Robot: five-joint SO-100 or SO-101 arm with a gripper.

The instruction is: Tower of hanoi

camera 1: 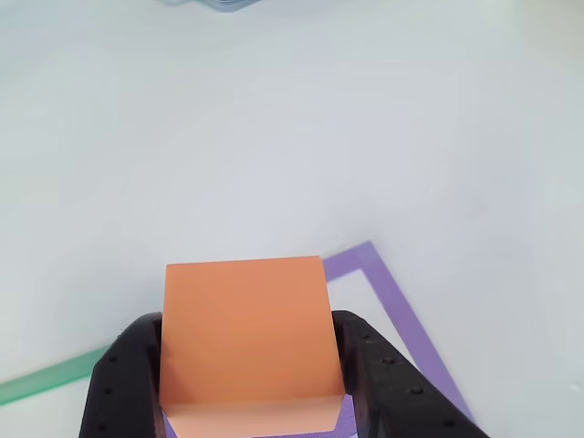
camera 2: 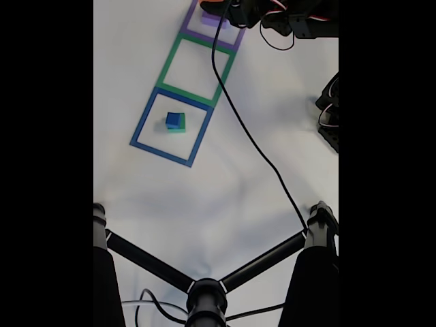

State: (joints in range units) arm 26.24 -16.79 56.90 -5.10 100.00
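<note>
Pincer point(camera 1: 251, 379) pinching orange block point(camera 1: 245, 333), bottom middle of frame; purple slab point(camera 1: 345, 415) underneath mostly hidden.

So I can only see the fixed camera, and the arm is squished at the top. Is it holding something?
Observer: Yes, the gripper has a black finger against each side of the orange block.
Operator: Is anything under it?
Observer: A bit of the purple slab peeks out beneath its near edge.
Operator: Where's the tape?
Observer: The purple tape corner lies just past the block, on the right of the other view.
</note>
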